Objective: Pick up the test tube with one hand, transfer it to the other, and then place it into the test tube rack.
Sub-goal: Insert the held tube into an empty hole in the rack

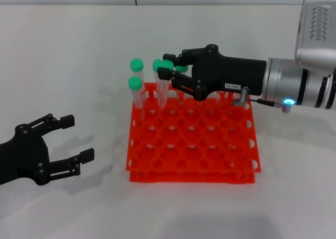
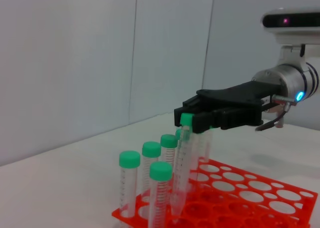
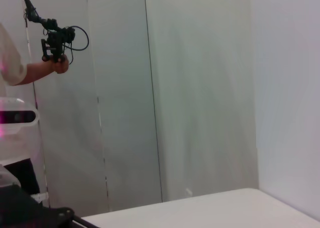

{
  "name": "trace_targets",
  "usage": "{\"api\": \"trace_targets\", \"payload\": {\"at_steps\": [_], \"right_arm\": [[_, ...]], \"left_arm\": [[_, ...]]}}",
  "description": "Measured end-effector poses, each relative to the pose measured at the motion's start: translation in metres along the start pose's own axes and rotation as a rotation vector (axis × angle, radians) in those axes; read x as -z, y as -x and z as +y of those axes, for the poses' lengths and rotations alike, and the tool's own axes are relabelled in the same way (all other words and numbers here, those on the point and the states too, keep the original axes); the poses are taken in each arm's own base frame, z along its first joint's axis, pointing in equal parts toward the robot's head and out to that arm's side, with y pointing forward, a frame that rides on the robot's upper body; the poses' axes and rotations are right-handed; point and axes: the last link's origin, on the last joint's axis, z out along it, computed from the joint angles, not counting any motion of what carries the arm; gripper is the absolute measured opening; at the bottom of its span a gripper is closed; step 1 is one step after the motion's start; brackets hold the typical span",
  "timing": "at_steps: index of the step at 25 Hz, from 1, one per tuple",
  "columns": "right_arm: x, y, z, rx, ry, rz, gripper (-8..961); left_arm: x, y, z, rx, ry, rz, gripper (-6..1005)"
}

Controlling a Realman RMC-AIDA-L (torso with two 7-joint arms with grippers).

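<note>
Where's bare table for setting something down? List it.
Free: the table left of the test tube rack, beyond the open left end effector, and the strip before the rack. Crowded: the rack's far side, left of centre, where the right end effector holds a test tube.

White wall panels behind a table corner

A pale table (image 3: 210, 208) lies low at 5 o'clock; at 10 o'clock a person's hand (image 3: 61, 65) holds a black cabled device (image 3: 55, 37) against the wall (image 3: 200, 87).

Bright, even light; soft shadows, slight blur
</note>
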Motion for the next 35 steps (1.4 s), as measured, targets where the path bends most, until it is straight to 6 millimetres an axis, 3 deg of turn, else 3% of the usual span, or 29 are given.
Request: {"api": "trace_targets", "payload": {"at_steps": [35], "right_arm": [[-0.009,-0.011,0.003,0.02,0.001,0.088,272]], "left_arm": [[0.0,0.003,-0.002,-0.015,-0.015,0.0,887]]}}
